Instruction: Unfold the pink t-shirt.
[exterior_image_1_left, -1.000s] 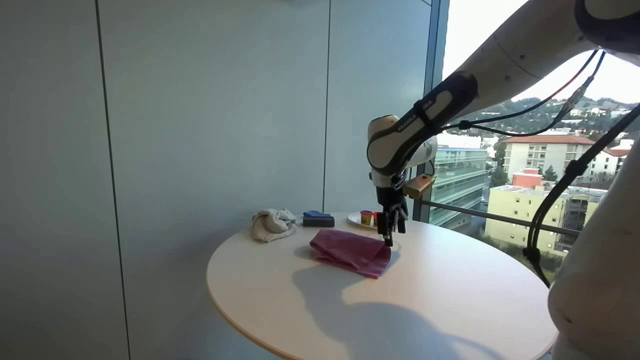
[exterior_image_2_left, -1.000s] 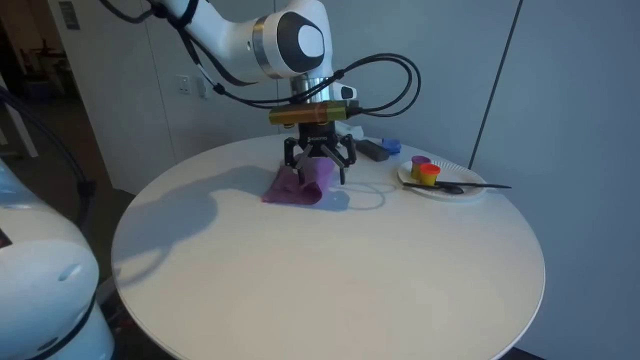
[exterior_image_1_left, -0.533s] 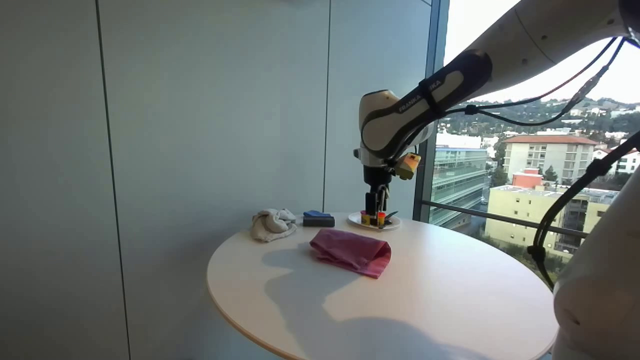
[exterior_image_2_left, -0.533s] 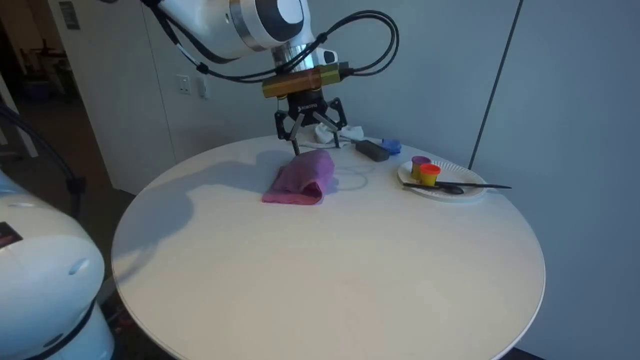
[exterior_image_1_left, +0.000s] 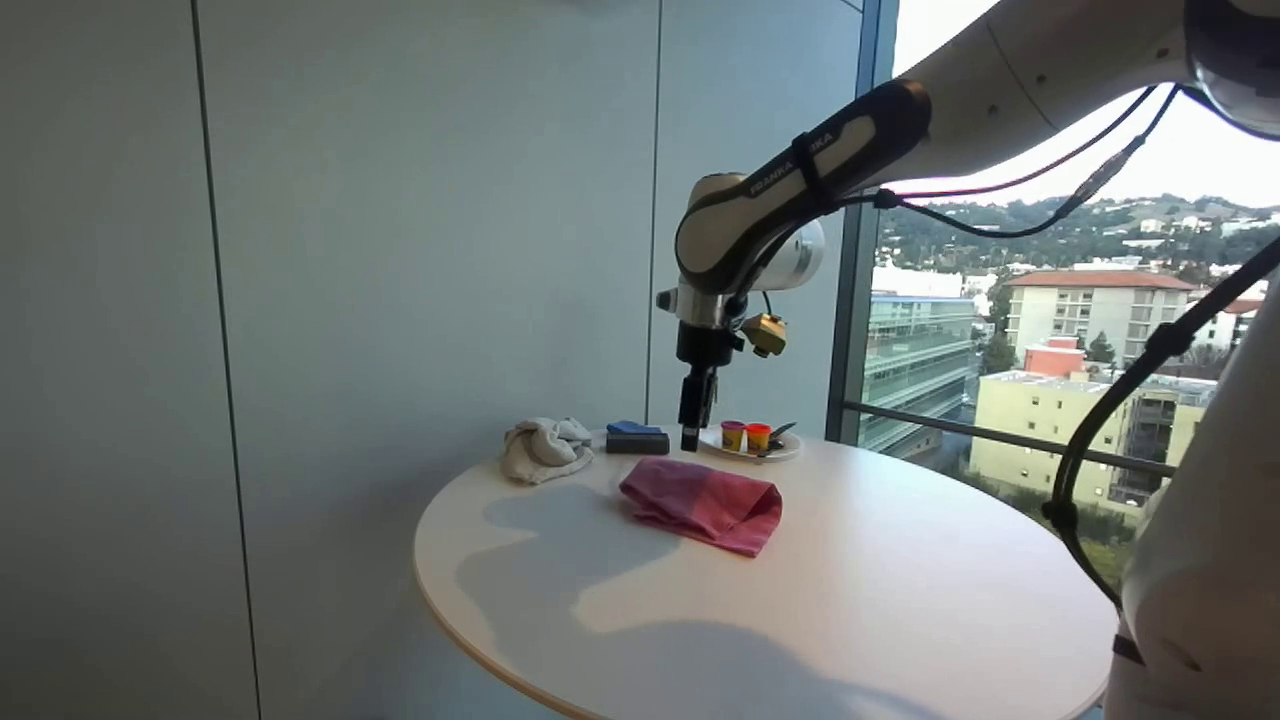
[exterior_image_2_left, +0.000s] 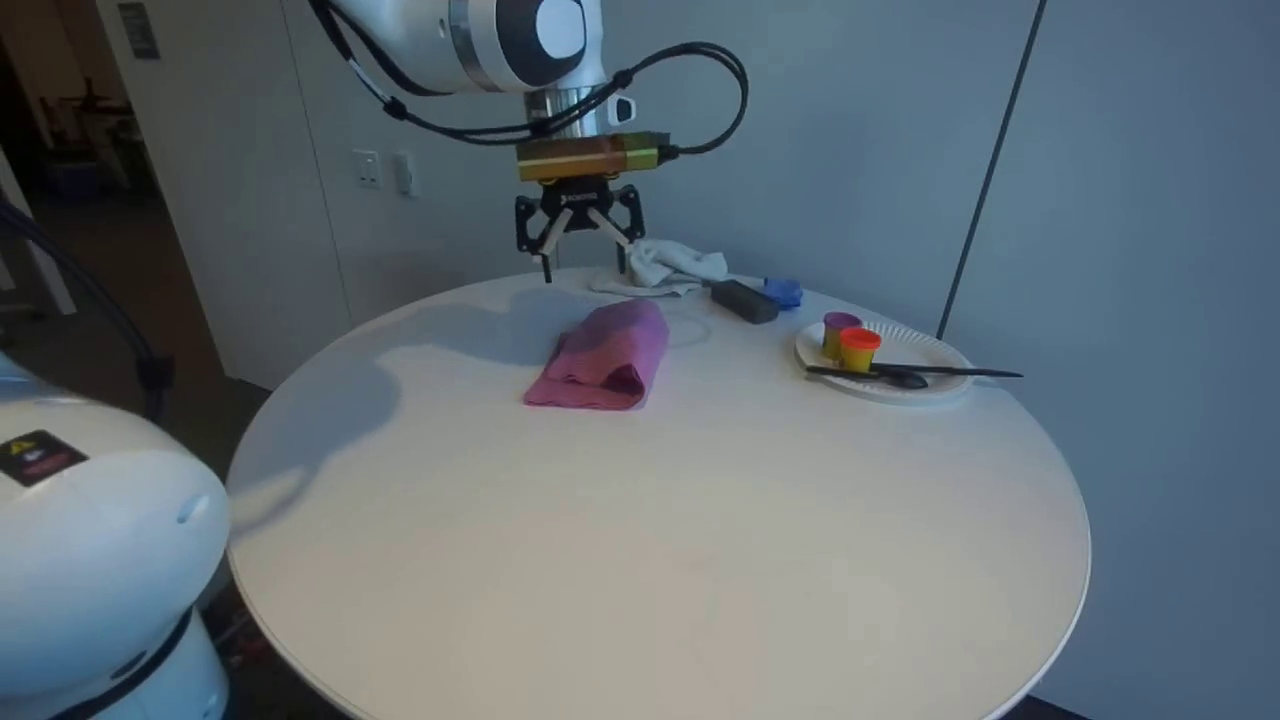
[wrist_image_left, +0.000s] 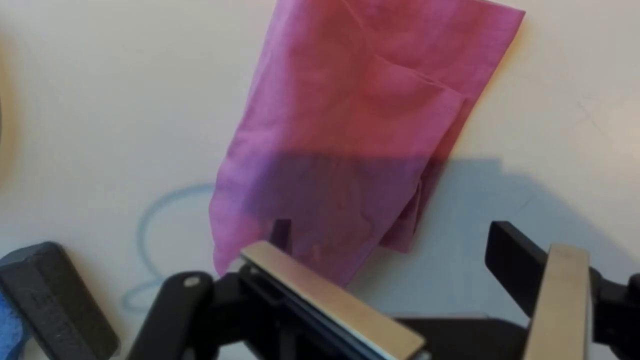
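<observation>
Hangs over the desk (exterior_image_2_left: 690, 540) with fingers (exterior_image_2_left: 547, 270) free and spread wide, at 12 o'clock from the folded pink t-shirt (exterior_image_2_left: 612, 350) in an exterior view.

In an exterior view, the camera looks slantwise down over the round tabletop (exterior_image_1_left: 900, 560), facing a pale wall (exterior_image_1_left: 430, 250), with a window frame (exterior_image_1_left: 850, 350) at right. In an exterior view, the tabletop fills more of the view, again seen from above, with a dim room (exterior_image_2_left: 105, 250) at upper left. Both share the pink t-shirt (exterior_image_2_left: 615, 345) toward the tabletop's far edge and lose the near edge at the bottom. Nearest, the wrist view looks down past the end effector (wrist_image_left: 394, 240) onto the pink t-shirt; a dark block (wrist_image_left: 60, 300), beyond it in both exterior views, appears here at lower left.
</observation>
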